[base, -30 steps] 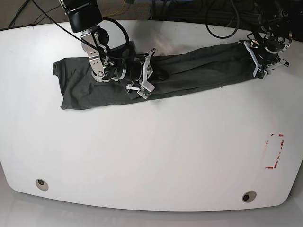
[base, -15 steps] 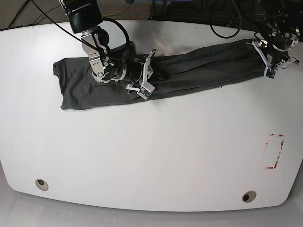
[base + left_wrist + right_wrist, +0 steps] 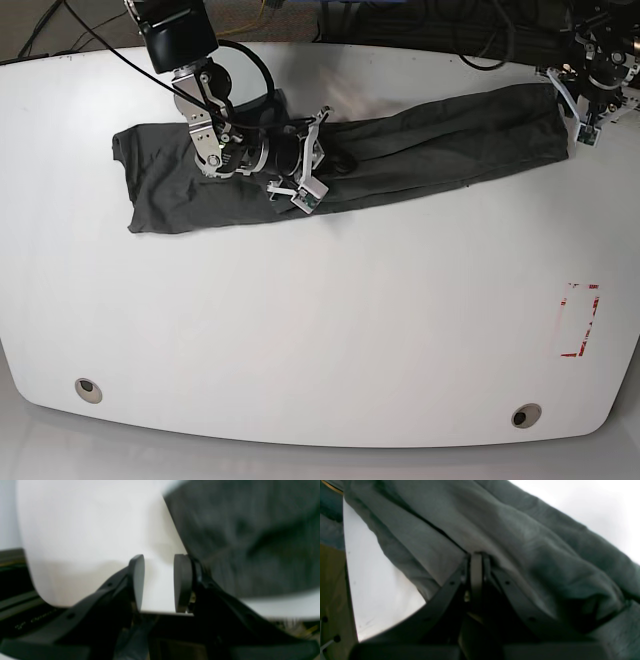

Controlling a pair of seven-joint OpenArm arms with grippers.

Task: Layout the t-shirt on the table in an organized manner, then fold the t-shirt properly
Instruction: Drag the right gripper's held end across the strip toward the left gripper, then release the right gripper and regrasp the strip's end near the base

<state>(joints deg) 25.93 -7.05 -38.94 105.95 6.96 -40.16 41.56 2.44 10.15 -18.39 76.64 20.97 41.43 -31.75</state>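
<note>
The dark grey t-shirt (image 3: 430,140) lies bunched into a long wrinkled band across the back of the white table (image 3: 320,320). In the base view my right gripper (image 3: 335,160) rests on the band's middle. Seen from the right wrist, the right gripper (image 3: 476,556) is shut, its tips tucked into a fold of the t-shirt (image 3: 532,542). My left gripper (image 3: 583,125) hovers at the band's far right end. Its view shows the left gripper (image 3: 159,580) open, only table between the pads, with the t-shirt (image 3: 250,530) edge beside the right finger.
A red tape rectangle (image 3: 580,320) marks the table's right side. Two round grommets (image 3: 88,389) (image 3: 525,415) sit near the front edge. Black cables (image 3: 480,40) run behind the back edge, close to the left arm.
The left gripper has moved right and toward the back corner, and the shirt's right end now reaches further right. The right gripper has stayed on the shirt's middle.
</note>
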